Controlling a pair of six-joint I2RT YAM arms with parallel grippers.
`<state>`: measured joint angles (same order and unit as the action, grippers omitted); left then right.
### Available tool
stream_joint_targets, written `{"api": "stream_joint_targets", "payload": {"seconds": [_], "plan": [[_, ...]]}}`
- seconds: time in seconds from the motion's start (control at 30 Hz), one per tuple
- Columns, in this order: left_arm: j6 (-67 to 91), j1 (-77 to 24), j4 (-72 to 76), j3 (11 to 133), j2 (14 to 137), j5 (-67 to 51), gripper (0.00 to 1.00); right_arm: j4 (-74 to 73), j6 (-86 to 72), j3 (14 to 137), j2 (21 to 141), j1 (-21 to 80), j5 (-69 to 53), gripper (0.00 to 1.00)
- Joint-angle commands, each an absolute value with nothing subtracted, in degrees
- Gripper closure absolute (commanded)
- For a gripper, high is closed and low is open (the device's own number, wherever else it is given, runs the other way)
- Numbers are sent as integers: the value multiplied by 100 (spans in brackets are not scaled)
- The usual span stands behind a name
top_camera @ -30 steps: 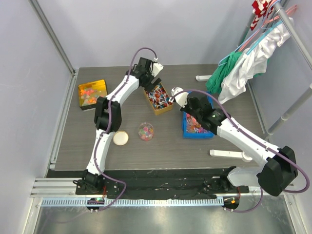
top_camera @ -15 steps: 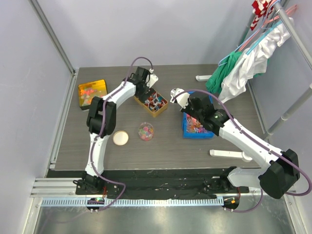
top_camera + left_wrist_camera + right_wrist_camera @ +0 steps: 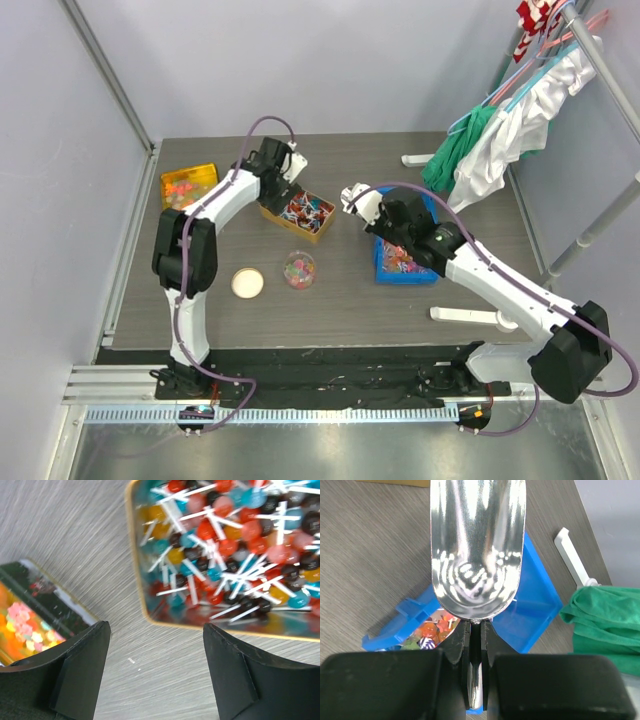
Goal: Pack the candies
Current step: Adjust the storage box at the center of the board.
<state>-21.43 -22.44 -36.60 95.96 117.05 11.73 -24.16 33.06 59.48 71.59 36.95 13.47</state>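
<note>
Candies [image 3: 427, 630] lie in a blue bin [image 3: 410, 262], seen under the scoop in the right wrist view. More candies fill a small round clear cup [image 3: 299, 269] at the table's middle. My right gripper [image 3: 476, 645] is shut on the handle of a metal scoop [image 3: 477, 545], whose bowl is empty and hangs past the bin's [image 3: 540, 600] left side. My left gripper [image 3: 157, 670] stands open over bare table, nothing between its fingers, just beside a gold box of lollipops [image 3: 225, 545]. From above, the left gripper [image 3: 290, 172] sits at that box's [image 3: 298, 212] back left corner.
A gold tin of orange and pink sweets [image 3: 188, 183] stands at the far left, also in the left wrist view [image 3: 25, 625]. A round cream lid [image 3: 247, 283] lies left of the cup. White bars [image 3: 470, 316] and hanging clothes [image 3: 490, 140] are on the right.
The left arm swung left, its jaws narrowed a little, and the lollipop box slid left and turned. The right gripper with the scoop shifted slightly left.
</note>
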Motion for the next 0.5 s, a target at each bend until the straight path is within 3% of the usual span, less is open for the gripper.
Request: {"api": "stream_joint_targets", "payload": {"seconds": [0.0,0.23,0.47], "plan": [[-1916,-2022,-3744,10036,11163,976,21,-2215,3252,6275,7312,3893,1476,99],[-1767,-2004,-4121,11125,10556,-1043,14,-2180,3173,6670,7620,4043,1635,99],[-1389,-2030,-4788,11486,10511,-3795,18,-2083,3357,6829,7840,4560,2056,99]]}}
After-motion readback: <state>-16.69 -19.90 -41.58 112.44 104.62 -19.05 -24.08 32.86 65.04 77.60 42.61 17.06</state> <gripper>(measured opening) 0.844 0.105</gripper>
